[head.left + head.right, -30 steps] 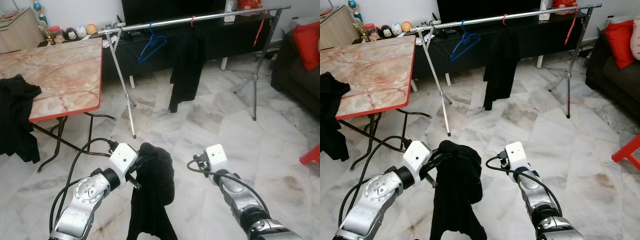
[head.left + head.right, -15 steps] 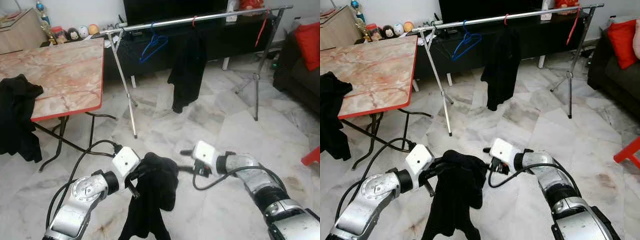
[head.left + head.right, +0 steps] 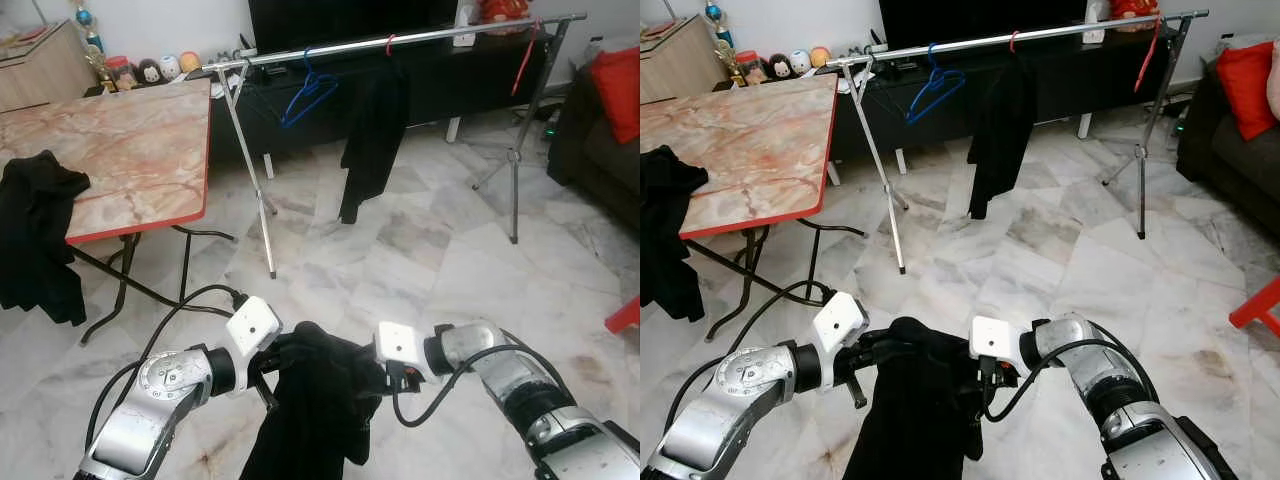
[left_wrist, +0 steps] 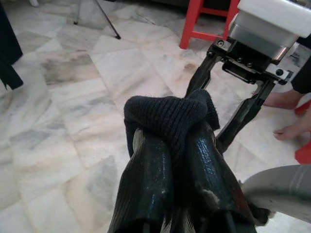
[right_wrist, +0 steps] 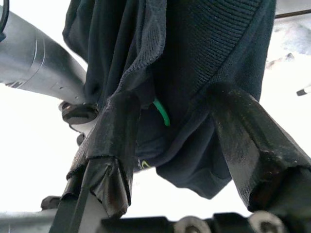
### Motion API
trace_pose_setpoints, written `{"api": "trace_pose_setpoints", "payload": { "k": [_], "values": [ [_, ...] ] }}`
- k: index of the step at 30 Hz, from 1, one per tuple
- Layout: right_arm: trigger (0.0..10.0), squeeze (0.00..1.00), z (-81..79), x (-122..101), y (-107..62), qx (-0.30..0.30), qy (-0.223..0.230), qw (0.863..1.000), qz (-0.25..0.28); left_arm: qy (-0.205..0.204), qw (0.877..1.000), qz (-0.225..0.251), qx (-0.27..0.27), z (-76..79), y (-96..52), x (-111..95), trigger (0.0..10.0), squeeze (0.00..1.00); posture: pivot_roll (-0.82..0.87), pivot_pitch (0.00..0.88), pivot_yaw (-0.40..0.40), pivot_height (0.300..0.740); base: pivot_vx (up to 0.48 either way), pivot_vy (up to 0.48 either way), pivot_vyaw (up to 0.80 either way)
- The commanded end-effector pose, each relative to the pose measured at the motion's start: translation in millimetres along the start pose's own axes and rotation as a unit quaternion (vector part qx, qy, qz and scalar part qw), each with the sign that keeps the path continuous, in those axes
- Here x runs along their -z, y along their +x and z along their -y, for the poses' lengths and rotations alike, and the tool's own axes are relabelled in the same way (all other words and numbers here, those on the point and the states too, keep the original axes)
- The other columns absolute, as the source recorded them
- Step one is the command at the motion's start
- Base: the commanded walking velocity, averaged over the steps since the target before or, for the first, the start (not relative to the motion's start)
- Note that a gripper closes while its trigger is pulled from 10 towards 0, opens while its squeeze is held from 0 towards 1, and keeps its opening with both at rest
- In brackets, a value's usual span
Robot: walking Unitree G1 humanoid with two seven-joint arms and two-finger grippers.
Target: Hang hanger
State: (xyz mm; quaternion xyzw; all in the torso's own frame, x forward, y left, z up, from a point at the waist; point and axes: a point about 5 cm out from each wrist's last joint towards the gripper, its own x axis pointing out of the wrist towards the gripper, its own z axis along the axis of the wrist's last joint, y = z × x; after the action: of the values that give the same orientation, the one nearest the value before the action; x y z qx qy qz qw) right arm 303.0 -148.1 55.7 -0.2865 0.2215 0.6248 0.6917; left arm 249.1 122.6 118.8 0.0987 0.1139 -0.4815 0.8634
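Marble floor tiles [image 3: 420, 270], pale with grey veins, spread under everything, and the drying rack [image 3: 400, 40] across the room serves as the landmark. Nearest the robot, well short of the rack, the left gripper [image 4: 180, 141] has its two black fingers [image 4: 146, 184] pressed together on a fold of a black knitted garment [image 3: 315, 400], which hangs down from it toward the floor. The right gripper [image 5: 180, 145] has reached in from the other side, its fingers [image 5: 116, 141] spread apart on either side of the same garment's top; a thin green hanger [image 5: 163, 112] shows as a curved sliver among the cloth between them, so the task's hanger sits inside the garment, low and far from the rack's rail.

Farther out, to the left of the rack, a folding table [image 3: 120, 150] with a marbled pink top and red edge stands with another black cloth [image 3: 40, 230] draped over its near corner. On the rack's rail hang a blue hanger [image 3: 305, 95], a black garment on a red hook [image 3: 372, 140], and a red hanger [image 3: 522, 55] near the right end. Right of the rack, a dark sofa carries a red cushion [image 3: 615, 85]. Behind the rack runs a low black cabinet [image 3: 450, 75], with small toy figures [image 3: 150, 68] on the shelf to its left.
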Motion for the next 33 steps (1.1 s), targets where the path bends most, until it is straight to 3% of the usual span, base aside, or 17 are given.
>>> {"api": "trace_pose_setpoints", "payload": {
  "k": [1, 10, 12, 20, 25, 33],
  "values": [
    [10.0, 0.0, -1.6, -1.0, 3.4, -0.016, -0.002, 1.0, -0.006, 0.018, 1.0, 0.021, 0.008, -0.4, -1.3, -15.4, 10.0, 0.0, -0.08, 0.0, 0.127, 0.74, 0.0, 0.0, 0.0],
    [10.0, 0.0, -9.6, 5.0, 8.8, -0.04, -0.003, 0.999, -0.028, 0.017, 1.0, 0.025, 0.005, -3.1, -0.3, -21.0, 10.0, 0.0, -0.08, 0.0, 0.125, 0.74, 0.0, 0.0, 0.0],
    [10.0, 0.0, -8.6, -0.4, 5.4, -0.046, -0.001, 0.999, 0.004, 0.015, 0.999, 0.028, -0.003, -5.8, -0.2, -21.8, 10.0, 0.0, -0.08, 0.0, 0.126, 0.74, 0.0, 0.0, 0.0],
    [10.0, 0.0, -16.6, 6.0, -2.7, -0.077, -0.017, 0.997, -0.006, 0.015, 0.999, 0.029, -0.006, -7.6, 2.6, -22.4, 10.0, 0.0, -0.09, 0.0, 0.128, 0.74, 0.0, 0.0, 0.0],
    [10.0, 0.0, -11.8, 14.4, 0.4, -0.031, -0.031, 0.997, -0.056, 0.015, 0.999, 0.031, 0.002, -6.1, 4.4, -24.9, 10.0, 0.0, -0.09, 0.0, 0.131, 0.74, 0.0, 0.0, 0.0],
    [10.0, 0.0, 3.7, 9.3, 8.3, 0.057, -0.036, 0.994, -0.083, 0.015, 0.999, 0.03, 0.006, -5.4, 3.5, -26.3, 10.0, 0.0, -0.08, 0.0, 0.13, 0.74, 0.0, 0.0, 0.0]
  ]
}}
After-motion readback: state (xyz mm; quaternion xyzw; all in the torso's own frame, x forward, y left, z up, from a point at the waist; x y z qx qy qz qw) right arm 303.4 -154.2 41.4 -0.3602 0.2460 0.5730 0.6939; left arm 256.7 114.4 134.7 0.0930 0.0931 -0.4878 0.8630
